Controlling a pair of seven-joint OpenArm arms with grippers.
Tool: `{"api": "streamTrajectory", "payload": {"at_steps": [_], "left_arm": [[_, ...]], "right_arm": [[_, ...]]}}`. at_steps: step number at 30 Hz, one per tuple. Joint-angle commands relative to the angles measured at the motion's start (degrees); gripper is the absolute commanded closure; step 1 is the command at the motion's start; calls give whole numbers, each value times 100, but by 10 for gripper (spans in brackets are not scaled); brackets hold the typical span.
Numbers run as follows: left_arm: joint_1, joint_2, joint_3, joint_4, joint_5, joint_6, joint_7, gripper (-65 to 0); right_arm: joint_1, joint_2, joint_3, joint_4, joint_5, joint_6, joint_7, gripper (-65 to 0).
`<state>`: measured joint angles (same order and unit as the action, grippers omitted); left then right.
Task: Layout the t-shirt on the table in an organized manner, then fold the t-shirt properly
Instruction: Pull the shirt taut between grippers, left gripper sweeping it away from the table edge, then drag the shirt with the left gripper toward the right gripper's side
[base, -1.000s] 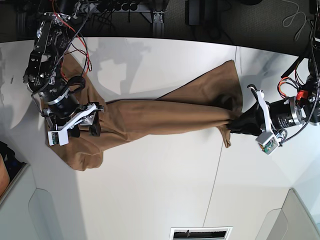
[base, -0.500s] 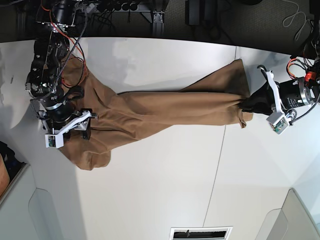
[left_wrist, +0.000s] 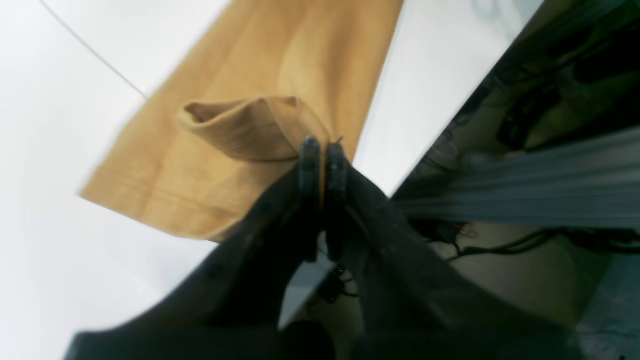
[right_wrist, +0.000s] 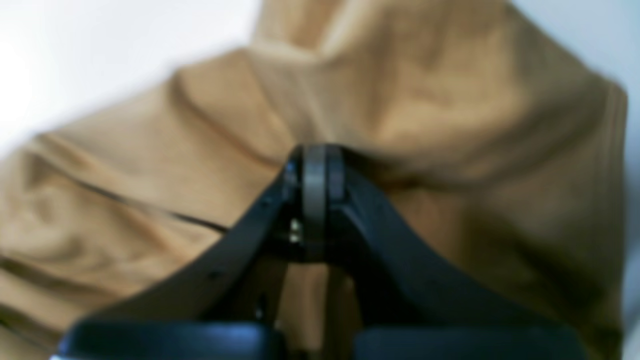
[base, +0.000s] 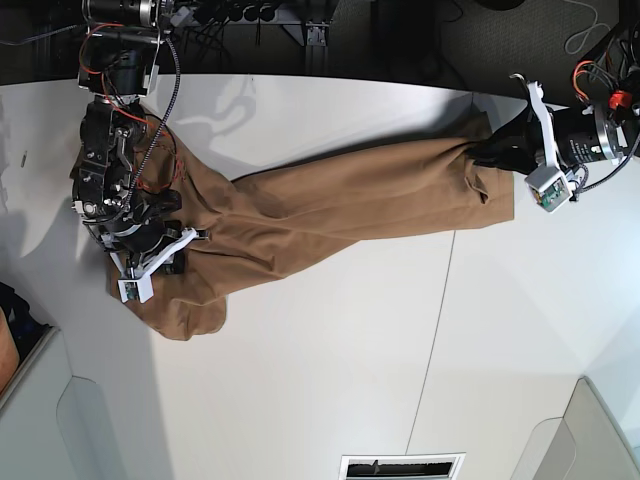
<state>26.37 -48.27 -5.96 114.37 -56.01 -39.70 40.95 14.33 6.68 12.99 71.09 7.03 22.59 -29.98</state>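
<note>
A dark floor (base: 480, 50) with tangled cables (base: 240, 14) runs along the far side, a white vent grille (base: 402, 466) near, bright even light throughout.

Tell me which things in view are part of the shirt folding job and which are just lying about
Part of the job:
t-shirt
table
left gripper, shut on the t-shirt
right gripper, shut on the t-shirt

Just lying about:
cables behind the table
</note>
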Motion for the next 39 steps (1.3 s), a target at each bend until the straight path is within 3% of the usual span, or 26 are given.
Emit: {"api": "streamTrajectory", "payload": {"at_steps": [1,7,12,15,17,21,26,32,36,39], "left_arm": [[31,-107,-61,81,-103,-30,-98,0],[417,-107,-61,81,-393,-30,304,0],[756,-107,-61,81,-879,-30,599,0],[824,-98,-59,92,-1329,-30,992,-57],[824,-76,-61,92,-1565,-30,1235,-127],[822,-76,-61,92,-1709,-30,1266,-287],[673,-61,-79,122,-1703,-30,977,-301],[-37,468,-343,120,-785,-30,332,-301],[-273,756,-216,-225,96,-30,-179,-299],[-457,887,35,-758,302,-30,-302,-299]], "right_arm": [[151,107,11,-44,13,-37,177,0],[155,627,26,-459,-61,-540,584,0],[302,909,162,-457,-57,-590,575,0],[382,920,358,-431,9,-588,551,0],[424,918,472,-380,284,-584,422,0],[402,837,516,111,979,-151,-2,0],[393,518,485,730,1467,280,-544,0],[389,190,461,568,1346,278,-590,0],[391,76,452,319,1226,284,-590,0],[391,81,450,35,1244,411,-586,0]]}}
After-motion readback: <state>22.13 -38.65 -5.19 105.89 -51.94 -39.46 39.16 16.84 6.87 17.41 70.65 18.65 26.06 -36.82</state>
